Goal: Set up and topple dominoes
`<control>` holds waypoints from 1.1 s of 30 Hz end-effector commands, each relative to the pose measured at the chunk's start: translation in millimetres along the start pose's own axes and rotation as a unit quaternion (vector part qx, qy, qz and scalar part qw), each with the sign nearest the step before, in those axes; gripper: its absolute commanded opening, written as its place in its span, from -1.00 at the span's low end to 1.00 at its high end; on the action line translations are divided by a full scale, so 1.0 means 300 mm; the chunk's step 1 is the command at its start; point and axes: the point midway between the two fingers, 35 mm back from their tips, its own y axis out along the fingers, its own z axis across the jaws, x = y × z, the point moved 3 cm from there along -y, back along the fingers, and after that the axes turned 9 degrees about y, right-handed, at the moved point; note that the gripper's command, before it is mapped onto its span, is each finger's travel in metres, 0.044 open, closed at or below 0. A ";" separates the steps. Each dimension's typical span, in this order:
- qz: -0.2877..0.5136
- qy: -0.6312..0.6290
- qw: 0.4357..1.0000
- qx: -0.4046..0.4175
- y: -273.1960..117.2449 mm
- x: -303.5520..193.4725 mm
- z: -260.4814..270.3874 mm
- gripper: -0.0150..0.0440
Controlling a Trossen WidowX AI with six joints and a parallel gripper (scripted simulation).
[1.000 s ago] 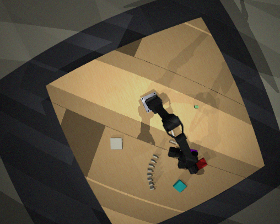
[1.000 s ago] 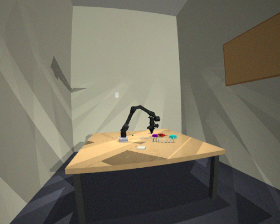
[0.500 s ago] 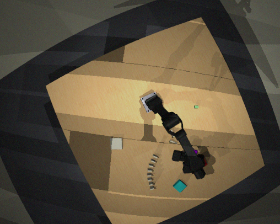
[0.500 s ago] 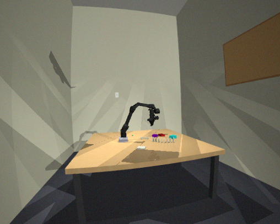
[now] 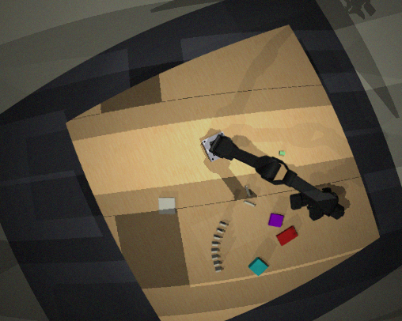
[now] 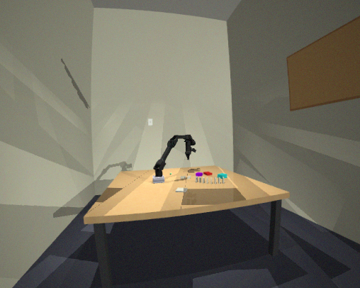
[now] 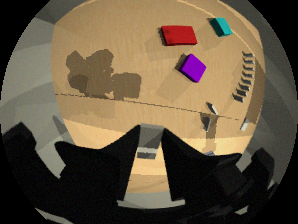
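Note:
My gripper (image 7: 150, 129) (image 6: 188, 158) is shut on a grey domino (image 7: 150, 136), held between the fingertips high above the table. In the top view the arm hides the fingertips. Several standing dominoes (image 5: 214, 249) (image 6: 200, 180) (image 7: 246, 75) form a curved, evenly spaced row, well away from the gripper. One loose domino (image 5: 249, 203) (image 7: 212, 108) lies off the row's upper end in the top view. A second loose domino (image 5: 248, 190) is close beside it; its pose is hard to tell.
A purple block (image 5: 276, 220) (image 6: 199, 174) (image 7: 192, 68), a red block (image 5: 286, 236) (image 6: 207, 173) (image 7: 179, 35) and a teal block (image 5: 258, 266) (image 6: 222, 175) (image 7: 221, 27) lie on one side of the row. A white block (image 5: 167, 203) (image 6: 181, 190) lies on the other. A small green cube (image 5: 282, 152) is beyond the arm.

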 end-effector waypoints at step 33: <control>-0.298 -0.104 0.947 0.064 0.173 0.053 0.205 -0.13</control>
